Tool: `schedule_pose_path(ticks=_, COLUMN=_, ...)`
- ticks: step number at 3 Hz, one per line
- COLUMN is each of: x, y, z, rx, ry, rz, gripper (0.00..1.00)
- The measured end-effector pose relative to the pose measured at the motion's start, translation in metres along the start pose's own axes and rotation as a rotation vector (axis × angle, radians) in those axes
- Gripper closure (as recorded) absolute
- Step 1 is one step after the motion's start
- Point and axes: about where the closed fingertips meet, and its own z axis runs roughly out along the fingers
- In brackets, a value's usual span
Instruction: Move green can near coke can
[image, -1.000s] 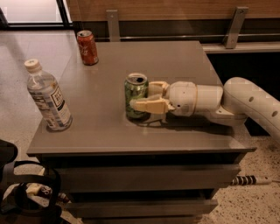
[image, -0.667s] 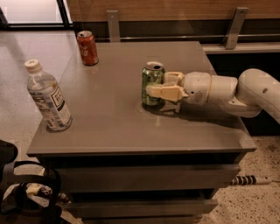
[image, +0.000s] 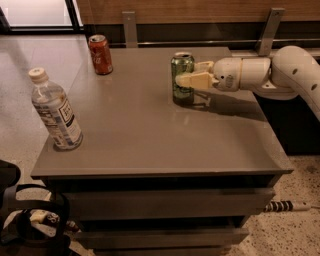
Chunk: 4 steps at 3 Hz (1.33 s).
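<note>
The green can (image: 181, 76) stands upright near the back middle of the grey table (image: 150, 130). My gripper (image: 188, 74) reaches in from the right and is shut on the green can, its cream fingers (image: 194, 80) on either side of the can's body. The coke can (image: 100, 54) stands upright at the table's back left corner, well to the left of the green can and apart from it.
A clear plastic water bottle (image: 54, 112) with a white cap stands at the table's front left. My white arm (image: 280, 75) stretches over the table's right side. A wooden wall with metal brackets (image: 129, 27) runs behind the table.
My gripper has carried the green can from the middle of the table towards the back and a little to the right.
</note>
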Motion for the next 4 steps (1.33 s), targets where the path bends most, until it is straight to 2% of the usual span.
schedule_pose_path(ticks=1, x=-0.018, y=-0.028, z=0.017, rx=-0.004, ry=0.013, rz=-0.049, gripper=1.0)
schedule_pose_path(ticks=2, x=-0.034, y=-0.041, z=0.041, rx=-0.014, ry=0.005, rz=-0.105, gripper=1.0)
schedule_pose_path(ticks=3, x=-0.047, y=-0.044, z=0.072, rx=-0.004, ry=-0.007, rz=-0.156, gripper=1.0)
schedule_pose_path(ticks=4, x=-0.045, y=-0.044, z=0.104, rx=0.029, ry=-0.029, rz=-0.166, gripper=1.0)
